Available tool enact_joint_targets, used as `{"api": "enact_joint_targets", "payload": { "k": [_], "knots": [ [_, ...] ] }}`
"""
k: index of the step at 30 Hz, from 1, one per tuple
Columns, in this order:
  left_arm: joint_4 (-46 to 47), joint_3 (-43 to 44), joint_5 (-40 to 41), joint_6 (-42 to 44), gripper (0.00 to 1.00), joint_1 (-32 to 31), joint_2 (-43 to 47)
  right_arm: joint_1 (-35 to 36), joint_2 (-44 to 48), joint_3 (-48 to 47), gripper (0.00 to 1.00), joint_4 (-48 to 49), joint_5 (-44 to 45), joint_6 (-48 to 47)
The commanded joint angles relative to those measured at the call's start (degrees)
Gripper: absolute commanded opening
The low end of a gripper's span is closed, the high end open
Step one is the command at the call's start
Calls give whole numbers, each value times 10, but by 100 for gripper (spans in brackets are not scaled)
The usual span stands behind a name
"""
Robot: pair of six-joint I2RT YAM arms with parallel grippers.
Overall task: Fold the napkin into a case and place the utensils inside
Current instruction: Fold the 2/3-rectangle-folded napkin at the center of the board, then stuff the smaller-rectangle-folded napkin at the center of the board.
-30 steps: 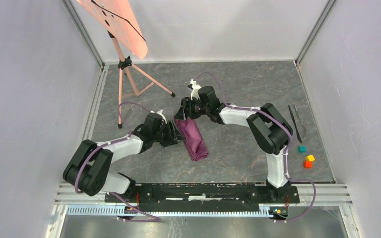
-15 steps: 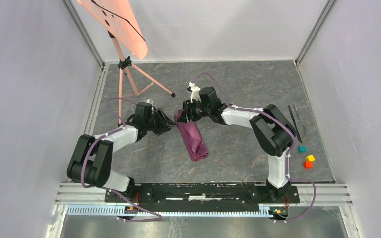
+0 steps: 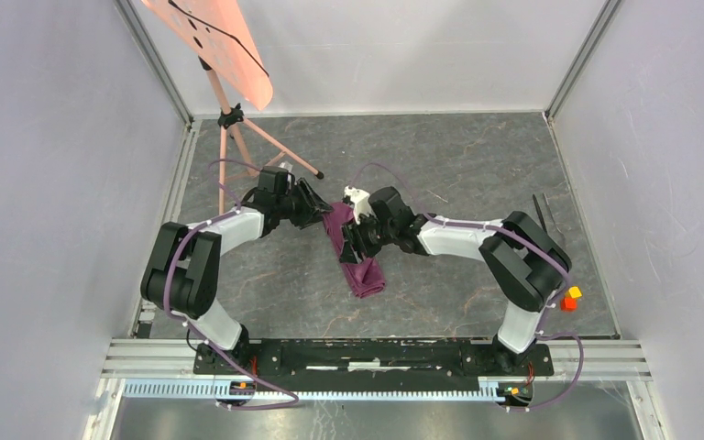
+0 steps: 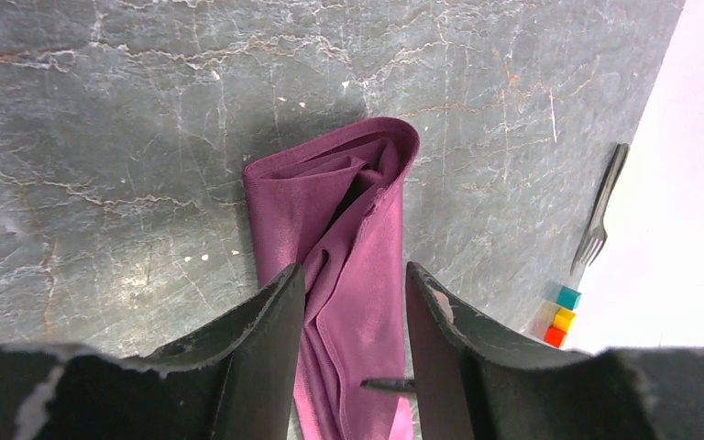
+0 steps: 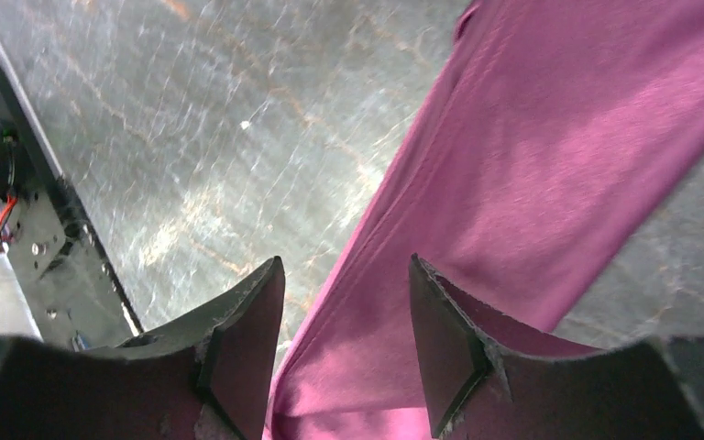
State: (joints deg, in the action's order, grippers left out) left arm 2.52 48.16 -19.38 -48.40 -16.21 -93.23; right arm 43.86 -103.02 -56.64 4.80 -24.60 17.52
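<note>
1. Black mounting plate on an aluminium rail (image 3: 367, 353), near edge of the desk; both arm bases are bolted to it.

2. Plum-maroon fabric napkin (image 3: 364, 273), folded into a long narrow strip. It lies flat mid-desk, running from near right to far left. The far end (image 4: 357, 165) is a loose rounded fold with layers gaping.

3. Right hand (image 3: 356, 246), black, two-fingered, over the middle of the strip. The fingers stand partly apart (image 5: 345, 266), clenched on nothing. The cloth (image 5: 550, 147) runs under and between them and spreads past the right-side finger.

4. Left hand (image 3: 316, 209), at the strip's far end. Its fingers are likewise partly spread (image 4: 354, 270) and straddle the cloth. Whether the tips press the fabric cannot be told.

5. Small teal, yellow and orange cubes (image 4: 559, 316), near the right wall, well apart from the napkin.

6. Dark grey metal fork (image 4: 599, 215), just beyond the cubes, along the right wall.

7. Desk (image 3: 440, 165): grey marbled stone-look top with pale veins.

8. Salmon-pink tripod stand (image 3: 238, 137), far left corner, carrying a tilted salmon board (image 3: 211, 37).

9. Pale lavender-grey wall panels (image 3: 46, 183) on three sides, with metal corner posts.
</note>
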Motion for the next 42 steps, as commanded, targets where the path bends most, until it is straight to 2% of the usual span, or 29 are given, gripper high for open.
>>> {"api": "enact_joint_targets", "payload": {
  "k": [1,14,23,26,32,37,42],
  "knots": [
    [-10,22,13,31,53,1,-10,22,45,18,58,-10,-3,-30],
    [-13,31,6,39,36,4,-30,39,70,54,40,-27,27,-30],
    [-11,26,-5,43,35,17,-32,44,80,74,25,-16,21,-22],
    [-3,22,-17,42,35,19,-32,44,86,79,24,-13,24,-19],
    [37,6,-52,27,34,19,-45,46,89,79,29,-11,25,-17],
    [43,4,-55,22,27,19,-55,48,89,85,19,-9,26,-17],
    [43,-8,-53,22,35,18,-40,47,92,90,19,-11,32,-18]
  ]
}}
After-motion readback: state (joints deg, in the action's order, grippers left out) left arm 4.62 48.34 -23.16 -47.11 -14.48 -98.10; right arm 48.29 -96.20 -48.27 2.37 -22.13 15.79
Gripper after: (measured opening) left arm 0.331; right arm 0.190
